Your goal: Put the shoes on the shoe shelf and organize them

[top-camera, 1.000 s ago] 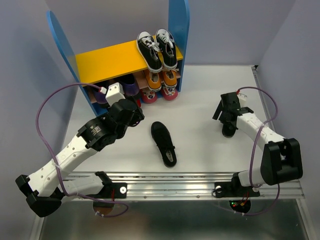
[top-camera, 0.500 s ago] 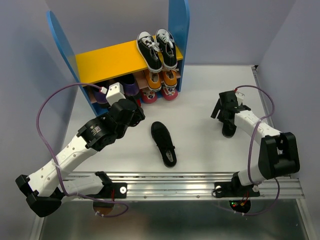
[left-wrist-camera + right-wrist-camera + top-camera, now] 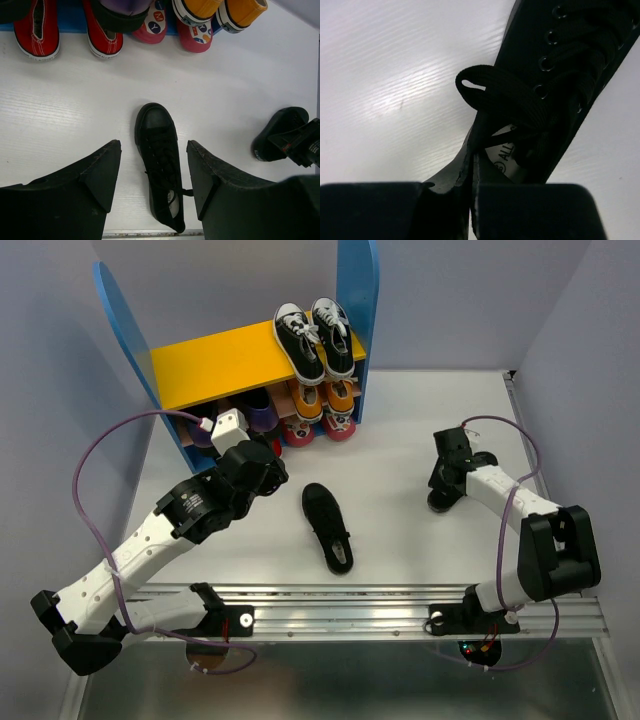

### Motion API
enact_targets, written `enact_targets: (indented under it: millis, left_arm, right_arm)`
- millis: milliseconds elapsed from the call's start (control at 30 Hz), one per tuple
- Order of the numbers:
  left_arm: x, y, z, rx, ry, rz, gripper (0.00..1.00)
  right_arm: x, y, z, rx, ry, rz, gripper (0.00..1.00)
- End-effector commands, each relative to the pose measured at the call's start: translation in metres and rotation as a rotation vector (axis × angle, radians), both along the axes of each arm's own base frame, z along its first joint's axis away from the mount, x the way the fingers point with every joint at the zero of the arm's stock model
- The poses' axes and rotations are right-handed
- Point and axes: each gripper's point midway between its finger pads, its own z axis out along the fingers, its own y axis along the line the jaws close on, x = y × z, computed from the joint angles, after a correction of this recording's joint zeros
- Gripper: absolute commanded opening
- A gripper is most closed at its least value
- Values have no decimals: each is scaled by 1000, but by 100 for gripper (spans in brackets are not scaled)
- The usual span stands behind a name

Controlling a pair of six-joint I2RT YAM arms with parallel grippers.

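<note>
White tabletop [image 3: 420, 420], matte w/ faint streaky grain; soft glare patches from light overhead. Plain pale lavender-grey walls box it in: back wall [image 3: 470, 300], left wall [image 3: 50, 390], right wall [image 3: 600, 360]. Thin metal strip [image 3: 525, 425] along table's right edge. Aluminium rail [image 3: 340, 610] spans near edge; below it, glossy grey-green surface [image 3: 350, 685]. Lighting even, shadows soft.

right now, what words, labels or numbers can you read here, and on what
"ALL": white label inside the black lace-up shoe pinched by the right claw; rest hidden.
"M", "Y": coloured dots on the pink shoe toe, left wrist view; other dots unreadable.
Nothing else legible.
</note>
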Motion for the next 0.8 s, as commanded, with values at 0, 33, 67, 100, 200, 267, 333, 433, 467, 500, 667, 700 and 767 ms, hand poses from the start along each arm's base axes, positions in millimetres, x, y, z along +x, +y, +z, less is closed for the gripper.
enact_targets:
  millis: [0, 33, 67, 100, 200, 267, 333, 433, 467, 500, 667, 700, 767]
  left_arm:
    - [0, 5, -14, 27, 35, 39, 65]
    - [0, 3, -19, 30, 51, 41, 65]
    - [0, 2, -22, 31, 59, 38, 65]
    - [1, -1, -23, 22, 59, 33, 65]
    - [-1, -10, -34, -4, 69, -3, 63]
    - [-4, -18, -40, -27, 80, -39, 63]
    - [-4, -24, -47, -46, 81, -59, 62]
    - [-5, -36, -55, -47, 98, -118, 61]
    - [-6, -39, -59, -40, 111, -130, 62]
    - [-7, -42, -65, -19, 131, -139, 64]
    - [-10, -56, -77, 43, 180, -165, 71]
    - [-10, -60, -79, 47, 187, -172, 71]
    - [-9, -77, -87, 63, 219, -199, 72]
  right_arm:
    - [2, 57, 35, 38, -108, 185, 1]
    - [-1, 65, 37, 21, -114, 195, 1]
    - [-6, 78, 40, 19, -119, 224, 1]
    - [-16, 104, 43, 31, -128, 281, 1]
    - [-34, 143, 45, 52, -137, 356, 1]
    - [-41, 160, 45, 44, -147, 391, 1]
    - [-50, 180, 41, 29, -131, 437, 1]
    - [-50, 182, 34, 1, -109, 431, 1]
    - [-50, 179, 31, -11, -102, 420, 16]
    - [-52, 177, 32, -14, -97, 410, 27]
    - [-51, 170, 84, 34, -211, 383, 72]
    - [-51, 167, 93, 37, -235, 374, 73]
    - [-50, 149, 116, 15, -309, 317, 77]
